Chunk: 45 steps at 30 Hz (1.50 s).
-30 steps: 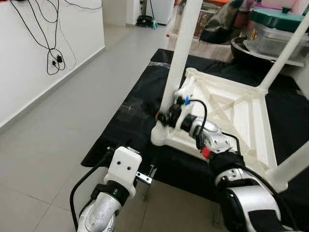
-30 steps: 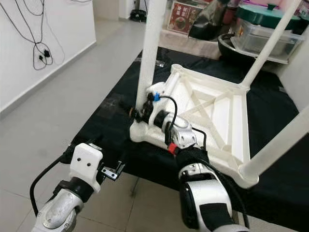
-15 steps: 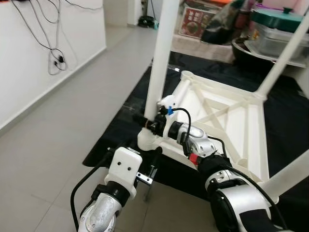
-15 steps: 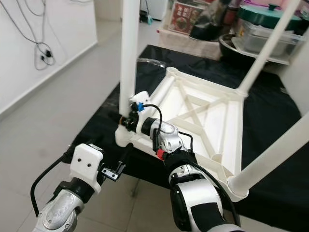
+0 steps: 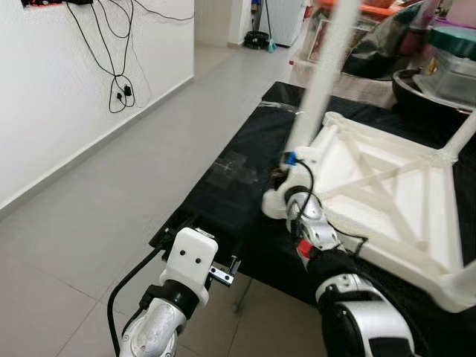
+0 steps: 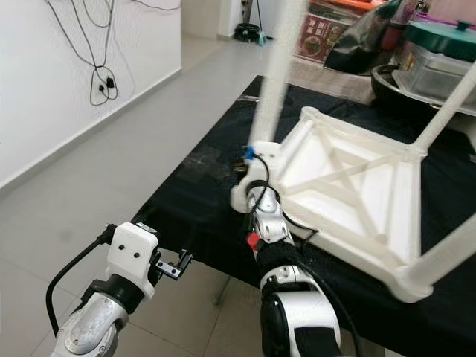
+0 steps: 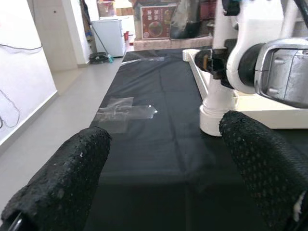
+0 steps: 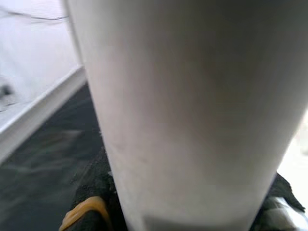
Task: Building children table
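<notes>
Table (image 5: 394,193) white, upside down | right end effector (image 5: 281,177) grips leg (image 5: 316,89)

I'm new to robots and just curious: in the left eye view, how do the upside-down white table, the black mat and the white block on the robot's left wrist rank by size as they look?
1. Black mat, widest.
2. White table.
3. Wrist block, smallest, though nearest the camera.

A white wall (image 5: 67,89) runs down the left of the frame, black cables (image 5: 119,74) dangling on it. Grey floor tiles (image 5: 111,216) fill the lower left (evenly lit). Cluttered storage boxes (image 6: 439,63) crowd the upper right.
</notes>
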Motion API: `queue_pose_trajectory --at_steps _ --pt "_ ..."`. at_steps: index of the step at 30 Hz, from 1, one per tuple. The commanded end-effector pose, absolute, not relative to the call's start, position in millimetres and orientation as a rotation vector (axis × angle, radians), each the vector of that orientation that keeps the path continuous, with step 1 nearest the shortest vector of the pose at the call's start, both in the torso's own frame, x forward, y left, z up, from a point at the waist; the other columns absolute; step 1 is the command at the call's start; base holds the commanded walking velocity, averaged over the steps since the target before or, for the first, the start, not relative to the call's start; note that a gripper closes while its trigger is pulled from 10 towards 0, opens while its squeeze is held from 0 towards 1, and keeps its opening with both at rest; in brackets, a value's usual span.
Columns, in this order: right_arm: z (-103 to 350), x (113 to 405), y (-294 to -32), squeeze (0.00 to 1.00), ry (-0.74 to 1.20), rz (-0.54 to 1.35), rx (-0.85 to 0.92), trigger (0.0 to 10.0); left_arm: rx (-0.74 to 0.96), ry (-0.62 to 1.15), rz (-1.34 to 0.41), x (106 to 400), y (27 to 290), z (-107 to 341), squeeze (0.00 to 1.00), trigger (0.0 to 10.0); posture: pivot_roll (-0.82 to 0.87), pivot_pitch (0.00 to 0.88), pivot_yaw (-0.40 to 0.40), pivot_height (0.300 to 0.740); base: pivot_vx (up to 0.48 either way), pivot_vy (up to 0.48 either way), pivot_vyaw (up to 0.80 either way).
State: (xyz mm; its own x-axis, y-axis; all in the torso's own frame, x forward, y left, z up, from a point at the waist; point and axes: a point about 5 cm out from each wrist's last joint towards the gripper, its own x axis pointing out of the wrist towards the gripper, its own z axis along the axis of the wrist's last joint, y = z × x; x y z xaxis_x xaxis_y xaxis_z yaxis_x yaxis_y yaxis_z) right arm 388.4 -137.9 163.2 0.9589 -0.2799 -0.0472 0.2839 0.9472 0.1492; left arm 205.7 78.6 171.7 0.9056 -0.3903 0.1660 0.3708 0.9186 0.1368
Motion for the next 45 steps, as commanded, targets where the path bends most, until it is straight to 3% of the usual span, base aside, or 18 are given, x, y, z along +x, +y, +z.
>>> queue_pose_trajectory --at_steps 1,4,5,11,12,17,19,21,24,29,33,34,35,36,40,42,43,45 --pt "162.3 386.6 -146.2 0.0 0.041 -0.363 0.173 0.0 0.106 -0.187 -0.398 205.4 76.9 169.4 0.0 10.0 0.11 0.044 -0.125 0.74 0.0 0.0 0.0" --pt "163.9 387.0 -142.9 0.0 0.038 -0.363 0.174 0.0 0.107 -0.187 -0.397 205.6 76.6 169.3 0.0 10.0 0.11 0.044 -0.125 0.74 0.0 0.0 0.0" --pt "172.9 390.3 -131.0 0.98 -0.024 -0.245 0.205 10.0 0.106 -0.188 -0.397 205.6 76.4 169.3 0.0 10.0 0.1 0.046 -0.125 0.74 0.0 0.0 0.0" --pt "195.5 394.1 -112.8 1.0 -0.172 -0.031 0.168 10.0 0.105 -0.189 -0.394 205.7 76.3 169.5 0.0 10.0 0.1 0.048 -0.127 0.74 0.0 0.0 0.0" --pt "201.8 396.1 -109.9 0.0 -0.192 0.061 0.174 10.0 0.106 -0.189 -0.394 205.6 76.5 169.6 0.0 10.0 0.1 0.053 -0.128 0.74 0.0 0.0 0.0" --pt "204.8 398.1 -103.3 0.0 -0.176 0.226 0.209 10.0 0.107 -0.189 -0.393 205.8 76.8 169.7 0.0 10.0 0.1 0.051 -0.129 0.74 0.0 0.0 0.0" --pt "201.2 391.4 -89.0 0.0 -0.1 0.668 0.207 10.0 0.108 -0.189 -0.394 206.3 77.1 170.0 0.0 10.0 0.1 0.055 -0.129 0.74 0.0 0.0 0.0" --pt "201.2 391.4 -89.0 0.0 -0.1 0.668 0.207 10.0 0.108 -0.189 -0.394 206.3 77.1 170.0 0.0 10.0 0.1 0.055 -0.129 0.74 0.0 0.0 0.0" --pt "190.8 380.3 -85.4 0.0 -0.012 0.949 0.184 10.0 0.108 -0.19 -0.394 206.5 77.4 170.2 0.0 10.0 0.11 0.056 -0.13 0.74 0.0 0.0 0.0" --pt "171.7 370.6 -82.6 0.0 0.081 1.132 0.158 10.0 0.11 -0.189 -0.393 206.6 77.3 170.2 0.0 10.0 0.11 0.061 -0.135 0.74 0.0 0.0 0.0" --pt "165.6 369.4 -77.1 0.0 0.092 1.139 0.134 10.0 0.111 -0.189 -0.392 206.7 77.6 170.1 0.0 10.0 0.11 0.062 -0.134 0.74 0.0 0.0 0.0" --pt "167.9 372.3 -74.4 0.0 0.06 1.084 0.124 1.4 0.112 -0.188 -0.39 206.7 78.2 170.0 0.0 10.0 0.11 0.065 -0.132 0.74 0.0 0.0 0.0" --pt "167.9 372.3 -74.4 0.0 0.06 1.084 0.124 1.4 0.112 -0.188 -0.39 206.7 78.2 170.0 0.0 10.0 0.11 0.065 -0.132 0.74 0.0 0.0 0.0" --pt "170.1 376.7 -73.4 0.0 0.049 1.007 0.133 0.0 0.112 -0.188 -0.389 206.7 78.6 170.0 0.0 10.0 0.11 0.064 -0.132 0.74 0.0 0.0 0.0" --pt "179.6 391.4 -84.1 0.0 -0.003 0.713 0.151 0.0 0.112 -0.187 -0.39 206.5 78.1 169.6 0.0 10.0 0.11 0.067 -0.128 0.74 0.0 0.0 0.0" --pt "179.6 391.4 -84.1 0.0 -0.003 0.713 0.151 0.0 0.112 -0.187 -0.39 206.5 78.1 169.6 0.0 10.0 0.11 0.067 -0.128 0.74 0.0 0.0 0.0" --pt "180.0 400.1 -106.0 0.0 -0.013 0.408 0.159 0.0 0.112 -0.187 -0.39 206.5 78.3 169.4 0.0 10.0 0.1 0.067 -0.132 0.74 0.0 0.0 0.0" --pt "180.0 400.1 -106.0 0.0 -0.013 0.408 0.159 0.0 0.112 -0.187 -0.39 206.5 78.3 169.4 0.0 10.0 0.1 0.067 -0.132 0.74 0.0 0.0 0.0"
